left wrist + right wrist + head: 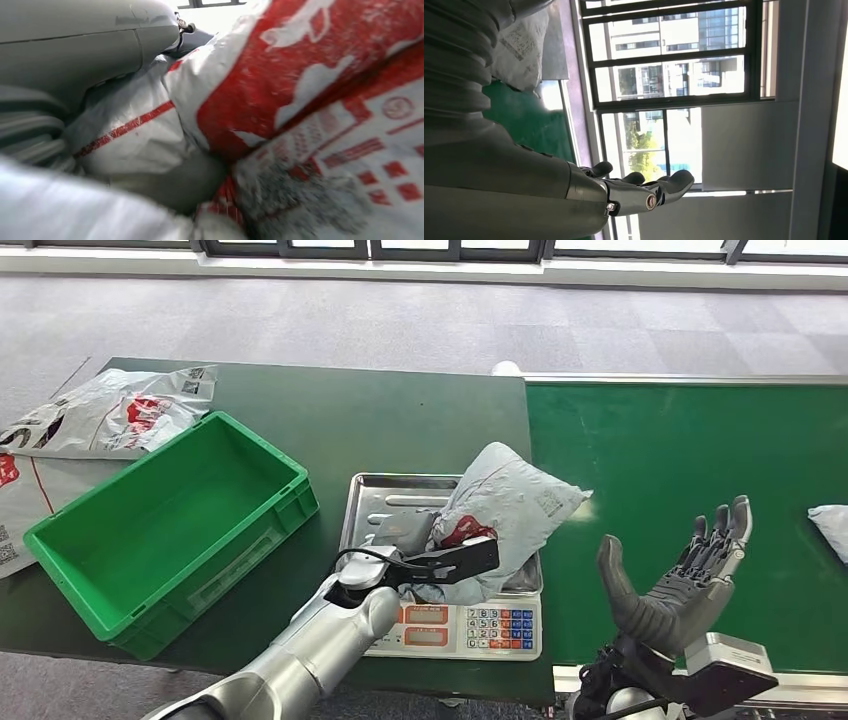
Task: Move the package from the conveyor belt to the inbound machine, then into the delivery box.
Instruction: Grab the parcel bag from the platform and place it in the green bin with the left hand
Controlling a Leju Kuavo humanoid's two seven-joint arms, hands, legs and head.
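1. The package, a grey plastic mailer bag with red print, lay on the steel tray of the inbound machine, a weighing scale with a keypad on its front. The bag bulged over the tray's right edge toward the conveyor belt.
2. The left hand was on the package at its near-left side, fingers around the bag's gathered plastic, gripping it. In the left wrist view the crumpled grey and red plastic pressed close against the hand's grey thumb.
3. The right hand hovered above the green conveyor belt, palm up, fingers spread and holding nothing. In the right wrist view its fingers stood extended against the windows.
4. The delivery box, a green plastic crate, sat on the dark green table to the left of the scale, set at an angle. Nothing lay inside it; its bare floor showed.
5. Behind and to the left of the crate, other mailer bags of white and grey with red markings lay flat on the table at its left edge.
6. Another pale parcel lay on the conveyor belt at the far right, cut off by the frame.
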